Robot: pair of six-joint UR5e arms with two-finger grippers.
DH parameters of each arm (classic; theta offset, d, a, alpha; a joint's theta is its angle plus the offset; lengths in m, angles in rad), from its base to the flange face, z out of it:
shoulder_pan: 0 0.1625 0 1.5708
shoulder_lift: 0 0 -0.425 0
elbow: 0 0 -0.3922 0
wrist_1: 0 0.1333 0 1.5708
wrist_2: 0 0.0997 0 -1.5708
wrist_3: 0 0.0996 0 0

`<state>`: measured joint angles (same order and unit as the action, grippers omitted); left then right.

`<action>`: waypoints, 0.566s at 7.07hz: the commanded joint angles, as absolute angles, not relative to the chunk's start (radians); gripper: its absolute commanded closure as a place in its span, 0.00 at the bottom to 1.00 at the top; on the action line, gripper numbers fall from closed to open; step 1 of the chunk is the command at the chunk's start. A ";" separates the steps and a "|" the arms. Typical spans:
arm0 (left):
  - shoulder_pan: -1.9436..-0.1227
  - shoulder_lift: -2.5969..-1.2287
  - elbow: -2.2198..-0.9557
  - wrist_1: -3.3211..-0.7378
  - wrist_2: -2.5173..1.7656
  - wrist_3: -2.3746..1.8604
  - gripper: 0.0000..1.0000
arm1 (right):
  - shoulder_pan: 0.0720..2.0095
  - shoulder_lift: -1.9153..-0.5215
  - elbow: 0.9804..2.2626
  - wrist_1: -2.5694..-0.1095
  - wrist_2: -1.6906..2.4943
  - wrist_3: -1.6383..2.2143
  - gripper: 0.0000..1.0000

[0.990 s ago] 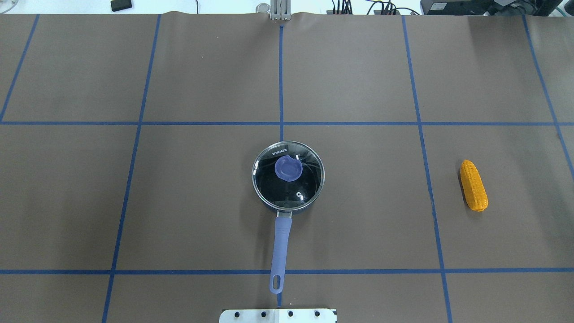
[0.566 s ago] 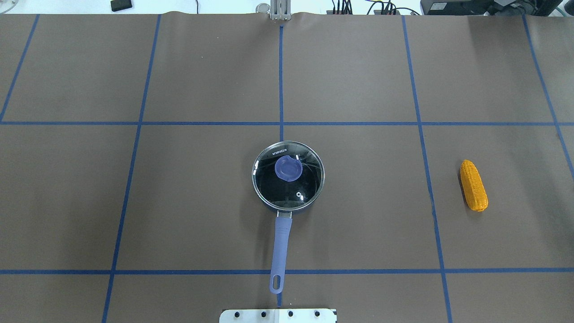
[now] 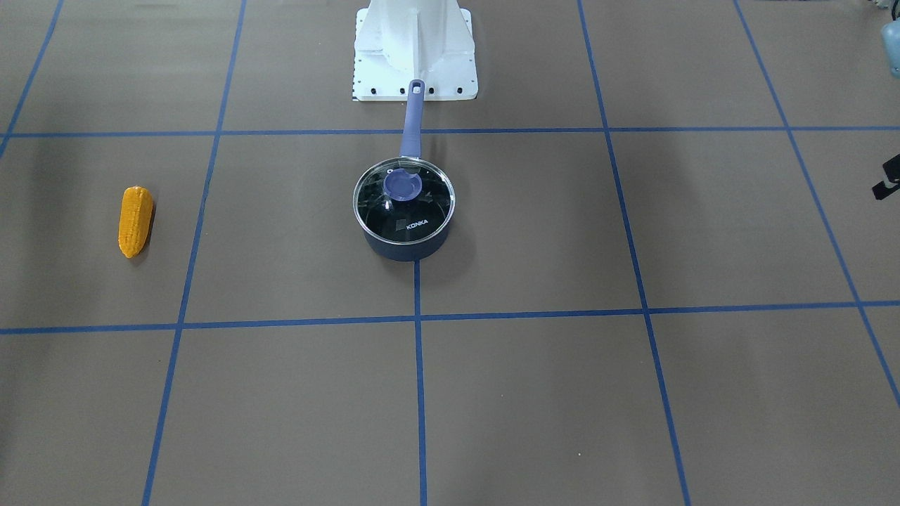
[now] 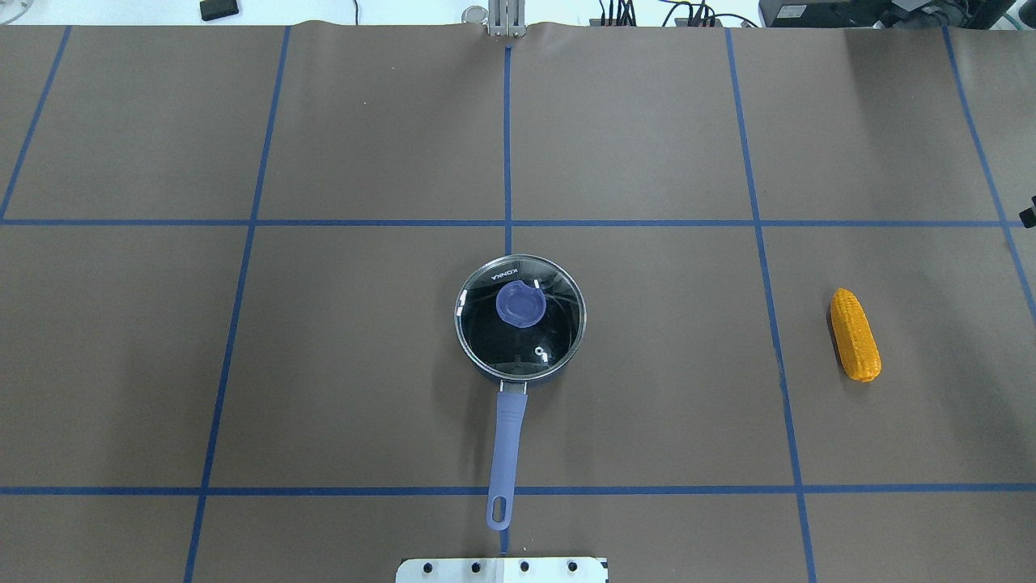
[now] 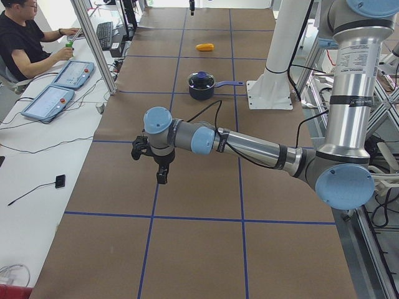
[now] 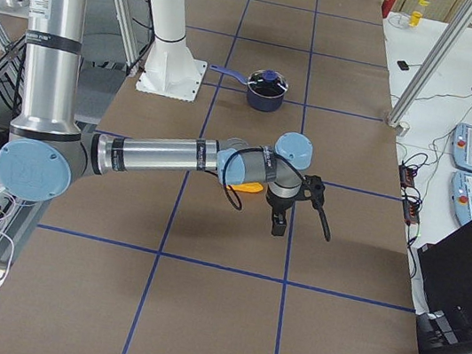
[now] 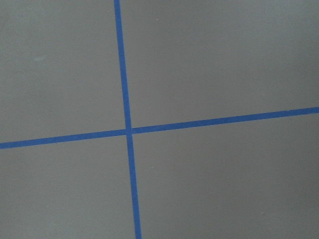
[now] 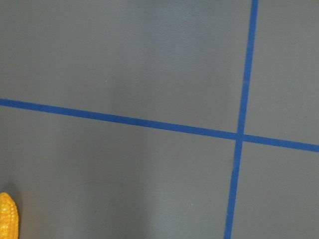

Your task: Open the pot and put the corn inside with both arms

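Observation:
The navy pot (image 4: 520,320) stands mid-table with its glass lid (image 3: 403,199) on, purple knob (image 4: 520,306) up and lavender handle (image 4: 506,449) pointing at my base. The corn (image 4: 855,334) lies flat far to its right and also shows in the front view (image 3: 135,220). Only a black sliver of my right gripper (image 4: 1029,215) shows at the overhead's right edge, beyond the corn; the right side view shows it hanging above the table (image 6: 278,226). My left gripper (image 5: 161,176) hangs over the table's left end, far from the pot. I cannot tell whether either is open or shut.
The white base block (image 3: 415,49) stands just behind the pot handle's tip. Blue tape lines (image 7: 127,132) grid the brown table cover. An operator (image 5: 25,43) sits at a side desk with teach pendants (image 5: 47,103). Metal frame posts (image 6: 434,60) stand along the far edge.
A black sliver of my right gripper has come into the overhead view at its right edge. The pot, lid and corn have not moved.

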<state>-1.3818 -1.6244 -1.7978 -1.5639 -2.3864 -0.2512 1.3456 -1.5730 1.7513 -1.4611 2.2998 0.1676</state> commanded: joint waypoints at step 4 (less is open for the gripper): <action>-1.036 -1.840 -1.896 -1.560 -2.262 -0.813 0.01 | 1.210 -1.540 1.876 -1.462 2.331 0.186 0.00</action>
